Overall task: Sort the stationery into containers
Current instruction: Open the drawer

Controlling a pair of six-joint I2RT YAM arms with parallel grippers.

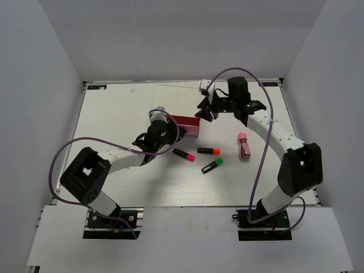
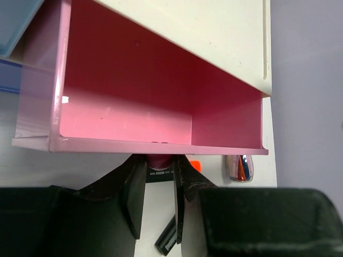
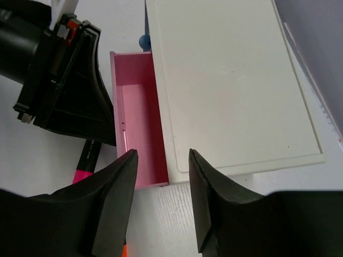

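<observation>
The white chest (image 3: pixel 230 80) lies under my right wrist camera with its pink drawer (image 3: pixel 139 107) pulled out and empty; the drawer also shows in the top view (image 1: pixel 187 125). My left gripper (image 2: pixel 159 163) is shut on the drawer's dark pink knob (image 2: pixel 159 160). My right gripper (image 3: pixel 162 158) is open and empty, hovering over the chest's near corner. On the table in front of the drawer lie three highlighters: pink cap (image 1: pixel 183 154), orange cap (image 1: pixel 209 151), green cap (image 1: pixel 211 165). A clear container with a pink cap lies to the right.
The light blue drawer (image 2: pixel 16 21) and the dark blue drawer (image 2: pixel 8 75) sit beside the pink one. A blue knob (image 3: pixel 144 41) shows past the drawer. Grey walls enclose the table on three sides. Purple cables loop over both arms.
</observation>
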